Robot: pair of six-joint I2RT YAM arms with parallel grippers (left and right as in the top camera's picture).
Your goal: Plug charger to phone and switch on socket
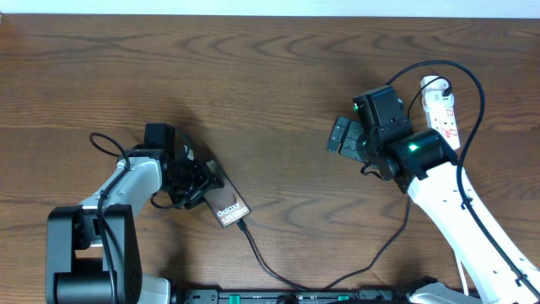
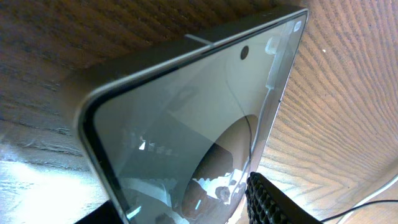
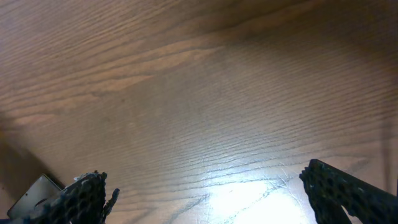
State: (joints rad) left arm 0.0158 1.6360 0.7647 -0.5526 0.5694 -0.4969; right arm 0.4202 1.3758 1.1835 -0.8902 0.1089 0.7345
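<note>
The bronze phone (image 1: 229,207) with white "Galaxy" lettering lies at the centre left of the table. My left gripper (image 1: 192,181) is part open at its upper end. In the left wrist view its glossy face (image 2: 186,112) fills the frame between my fingers (image 2: 180,208). The thin black charger cable (image 1: 261,257) meets the phone's lower end and runs along the front edge toward the right. The white socket strip (image 1: 443,105) with red marks lies at the far right, behind my right arm. My right gripper (image 1: 342,135) is open and empty over bare wood (image 3: 211,199), left of the strip.
The white right arm (image 1: 456,203) crosses the table's right side, with a black cable (image 1: 472,80) looping over the strip. The left arm's base (image 1: 89,249) stands at the front left. The wooden table (image 1: 270,76) runs across the back.
</note>
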